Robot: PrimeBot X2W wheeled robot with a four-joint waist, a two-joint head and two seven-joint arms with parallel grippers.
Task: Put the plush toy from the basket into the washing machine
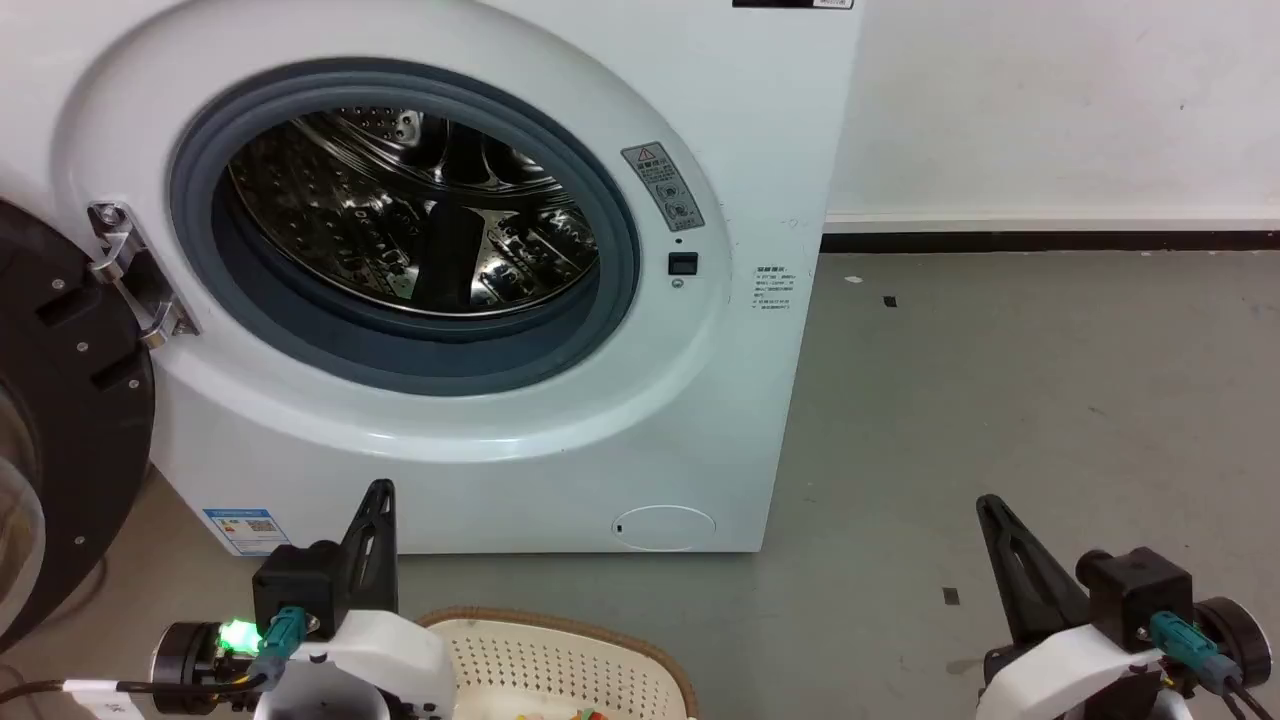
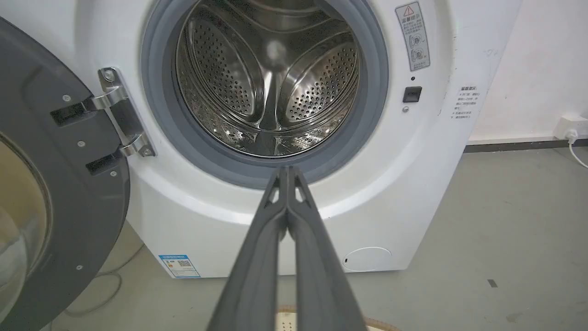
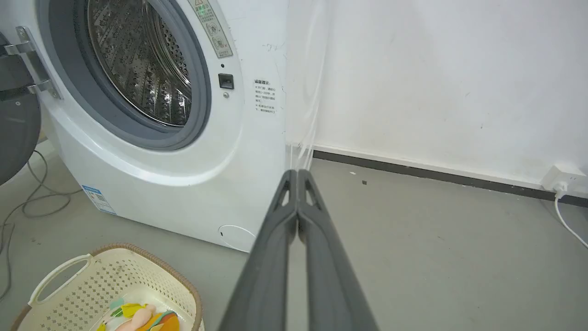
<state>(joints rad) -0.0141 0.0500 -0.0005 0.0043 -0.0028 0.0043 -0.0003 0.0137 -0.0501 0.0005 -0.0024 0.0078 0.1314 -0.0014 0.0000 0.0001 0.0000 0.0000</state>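
The white washing machine (image 1: 480,440) stands ahead with its dark round door (image 1: 60,420) swung open to the left and its steel drum (image 1: 410,220) bare inside. The cream basket (image 1: 560,660) sits on the floor in front of it, at the head view's bottom edge. In the right wrist view the plush toy (image 3: 147,318), orange, pink and yellow-green, lies in the basket (image 3: 105,280). My left gripper (image 1: 380,492) is shut and empty above the basket's left side, its tips (image 2: 288,169) pointing at the drum opening. My right gripper (image 1: 990,505) is shut and empty over bare floor at the right.
Grey floor (image 1: 1000,400) stretches right of the washer to a white wall with a dark skirting (image 1: 1050,240). A wall socket with a white cable (image 3: 562,184) sits at the far right. Loose cables (image 3: 27,202) lie on the floor under the open door.
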